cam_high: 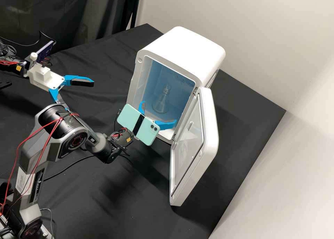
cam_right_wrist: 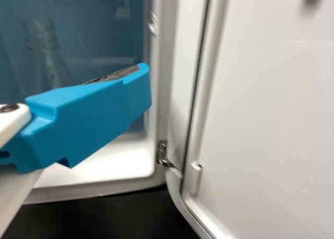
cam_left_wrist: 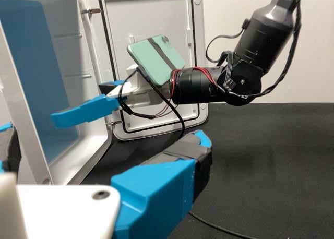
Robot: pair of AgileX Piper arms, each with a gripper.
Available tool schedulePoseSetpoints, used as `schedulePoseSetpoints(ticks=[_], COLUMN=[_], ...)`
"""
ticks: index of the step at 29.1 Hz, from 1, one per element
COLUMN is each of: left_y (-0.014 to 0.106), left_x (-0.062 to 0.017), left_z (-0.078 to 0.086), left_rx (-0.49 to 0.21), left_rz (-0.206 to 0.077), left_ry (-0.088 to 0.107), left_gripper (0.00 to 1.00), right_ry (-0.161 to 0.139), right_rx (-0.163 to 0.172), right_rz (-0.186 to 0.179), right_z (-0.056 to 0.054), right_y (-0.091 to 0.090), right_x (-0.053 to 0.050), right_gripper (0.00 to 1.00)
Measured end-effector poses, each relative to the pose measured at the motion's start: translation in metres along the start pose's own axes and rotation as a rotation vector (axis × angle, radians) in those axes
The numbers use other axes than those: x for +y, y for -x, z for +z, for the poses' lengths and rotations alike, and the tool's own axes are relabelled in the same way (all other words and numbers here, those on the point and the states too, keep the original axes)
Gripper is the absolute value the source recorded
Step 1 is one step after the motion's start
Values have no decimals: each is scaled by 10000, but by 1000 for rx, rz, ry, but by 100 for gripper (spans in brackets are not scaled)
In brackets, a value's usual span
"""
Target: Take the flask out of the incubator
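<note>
The blue fingers of the right gripper are spread, grasping nothing, at the mouth of the incubator. The flask stands upright inside, just beyond them. The left gripper, likewise spread and empty, hangs well to the left.

From my station I see the bench draped in black cloth, wrinkled in places. The white incubator stands upright on it. The bench's edge runs close behind the incubator and turns a corner beyond its hinge side. The door hangs open over the cloth; whether its lower corner touches the cloth I cannot tell. A thin black cable lies on the cloth well apart from the incubator, out on its open side.
</note>
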Motion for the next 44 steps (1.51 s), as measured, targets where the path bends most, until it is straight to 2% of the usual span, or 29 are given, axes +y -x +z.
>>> schedulePoseSetpoints(ticks=[7, 16, 20, 22, 24, 31, 33, 35, 39, 41, 44], left_y=[0, 0, 0, 0, 0, 0, 0, 0, 0, 0, 1], left_x=[0, 0, 0, 0, 0, 0, 0, 0, 0, 0, 1], left_z=[0, 0, 0, 0, 0, 0, 0, 0, 0, 0, -5], left_rx=[0, 0, 0, 0, 0, 0, 0, 0, 0, 0, 2], left_rz=[0, 0, 0, 0, 0, 0, 0, 0, 0, 0, 0], left_ry=[0, 0, 0, 0, 0, 0, 0, 0, 0, 0, 0], left_gripper=[100, 100, 100, 100, 100, 100, 100, 100, 100, 100, 100], right_ry=[3, 3, -7, -14, -17, -12, -6, 6, 4, -10, -17], right_rx=[44, 57, 45, 23, 16, 28, 28, 29, 21, 7, 6], right_rz=[-6, 7, 8, -3, -10, -15, -26, -22, -30, -20, -15], right_z=[-150, -188, -159, -126, -119, -164, -172, -174, -185, -190, -199], right_y=[-8, -91, -174, -223, -264, -385, -428, -467, -543, -603, -666], right_x=[-27, -1, -38, -75, -93, -146, -182, -178, -176, -171, -175], right_gripper=[100, 100, 100, 100, 100, 100, 100, 100, 100, 100, 100])
